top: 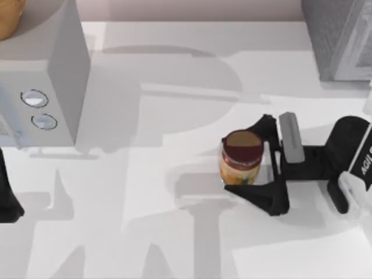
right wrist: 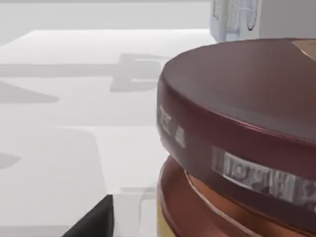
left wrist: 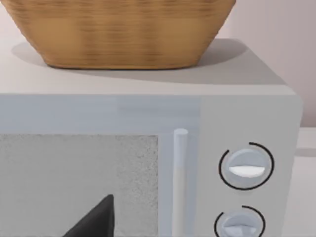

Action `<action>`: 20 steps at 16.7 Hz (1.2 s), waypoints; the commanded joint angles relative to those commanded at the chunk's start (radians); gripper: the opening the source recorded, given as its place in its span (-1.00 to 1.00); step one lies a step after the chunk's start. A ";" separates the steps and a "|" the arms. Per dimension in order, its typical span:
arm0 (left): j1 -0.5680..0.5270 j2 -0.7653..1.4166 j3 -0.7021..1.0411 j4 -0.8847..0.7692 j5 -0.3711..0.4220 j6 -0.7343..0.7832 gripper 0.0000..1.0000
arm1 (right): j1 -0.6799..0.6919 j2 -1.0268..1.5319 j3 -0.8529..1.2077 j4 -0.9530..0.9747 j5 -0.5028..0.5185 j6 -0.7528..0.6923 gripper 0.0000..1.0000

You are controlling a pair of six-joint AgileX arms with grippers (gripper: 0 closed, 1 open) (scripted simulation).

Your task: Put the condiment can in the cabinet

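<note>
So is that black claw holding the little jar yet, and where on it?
Cannot tell for sure. The right tool has its fingers on either side of the jar, level with its body below the lid; whether they are pressing on it is unclear.

Black right arm (top: pixel 343 154), white lettering

Bright, even light over a white table (top: pixel 145 232), with soft grey shadows.
Broad arm-shaped shadows spread left of and below the condiment can (top: pixel 240 158); the microwave (top: pixel 55 75) throws a dim patch toward the can. Up close the can's lid (right wrist: pixel 247 94) looks sharp.
</note>
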 joint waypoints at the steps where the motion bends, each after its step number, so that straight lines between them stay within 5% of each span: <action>1: 0.000 0.000 0.000 0.000 0.000 0.000 1.00 | 0.012 -0.002 0.002 -0.006 0.012 -0.002 1.00; 5: 0.000 0.000 0.000 0.000 0.000 0.000 1.00 | 0.014 -0.002 0.002 -0.008 0.014 -0.003 1.00; 18: 0.000 0.000 0.000 0.000 0.000 0.000 1.00 | 0.014 -0.002 0.002 -0.008 0.014 -0.003 -0.96; 20: 0.000 0.000 0.000 0.000 0.000 0.000 1.00 | 0.014 -0.002 0.002 -0.008 0.014 -0.003 -1.00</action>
